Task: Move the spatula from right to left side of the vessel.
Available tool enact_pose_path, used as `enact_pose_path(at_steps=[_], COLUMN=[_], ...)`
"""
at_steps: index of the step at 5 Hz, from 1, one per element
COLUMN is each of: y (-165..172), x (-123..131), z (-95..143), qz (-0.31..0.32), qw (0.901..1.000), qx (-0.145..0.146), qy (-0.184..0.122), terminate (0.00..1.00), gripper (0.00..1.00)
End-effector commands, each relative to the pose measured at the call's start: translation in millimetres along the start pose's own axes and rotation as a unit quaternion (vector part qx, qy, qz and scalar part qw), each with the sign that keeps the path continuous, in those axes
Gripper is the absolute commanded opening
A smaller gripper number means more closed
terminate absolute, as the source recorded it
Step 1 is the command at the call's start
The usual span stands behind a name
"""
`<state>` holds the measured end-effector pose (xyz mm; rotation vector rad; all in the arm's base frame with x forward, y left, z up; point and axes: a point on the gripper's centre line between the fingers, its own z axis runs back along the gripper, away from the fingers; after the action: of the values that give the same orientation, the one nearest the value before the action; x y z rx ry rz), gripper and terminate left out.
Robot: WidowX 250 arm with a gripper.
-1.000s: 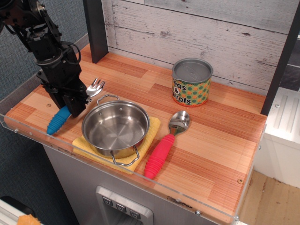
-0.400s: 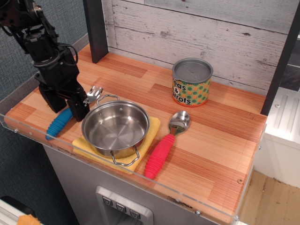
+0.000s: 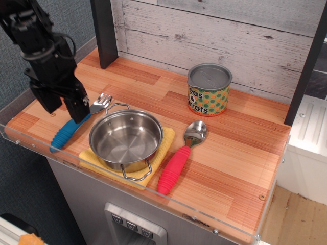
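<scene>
The spatula [image 3: 77,123] lies flat on the table [image 3: 240,158], on the left side of the pot [image 3: 126,140], its blue handle pointing toward the front-left edge and its silver prongs just beside the pot's rear wire handle. The gripper [image 3: 62,108] hangs above the handle with its jaws spread wide and nothing between them; one finger looks very near the handle, though I can't tell whether it touches.

From where I stand, the job looks as good as done, so the risks are small ones. If the arm moves sideways before it is clear, that nearer finger could catch the ribbed handle and drag or spin the spatula. The handle end sits close to the clear rim [image 3: 30,144] at the table's front-left corner, so a shove that way could wedge it against the rim or tip it up. A push the other way would knock the prongs into the pot, which rests on a yellow cloth [image 3: 157,162] and might slide. The red spoon [image 3: 179,158] and the tin can [image 3: 208,90] are well apart from all this.
</scene>
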<state>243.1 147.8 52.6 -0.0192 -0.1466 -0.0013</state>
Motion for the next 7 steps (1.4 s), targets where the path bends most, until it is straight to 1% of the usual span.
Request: enact_pose_path(at_steps=[1, 2, 3, 4, 5, 6, 7], y=[-9, -26, -40, -50, -65, -78, -83], x=[13, 32, 51, 64, 80, 92, 103], z=[45, 52, 57, 64, 69, 67, 66], qz=[0.056, 0.064, 0.052, 0.049, 0.052, 0.055, 0.055], qw=[0.9977, 0.9972, 0.9971, 0.9955, 0.9944, 0.9941, 0.9942], qx=[0.023, 0.012, -0.008, -0.017, -0.020, -0.011, -0.008], qy=[-0.029, -0.037, -0.056, -0.080, -0.090, -0.093, -0.092], terminate=[0.00, 0.00, 0.00, 0.00, 0.00, 0.00, 0.00], gripper=[1.00, 1.00, 1.00, 1.00, 1.00, 1.00, 1.00])
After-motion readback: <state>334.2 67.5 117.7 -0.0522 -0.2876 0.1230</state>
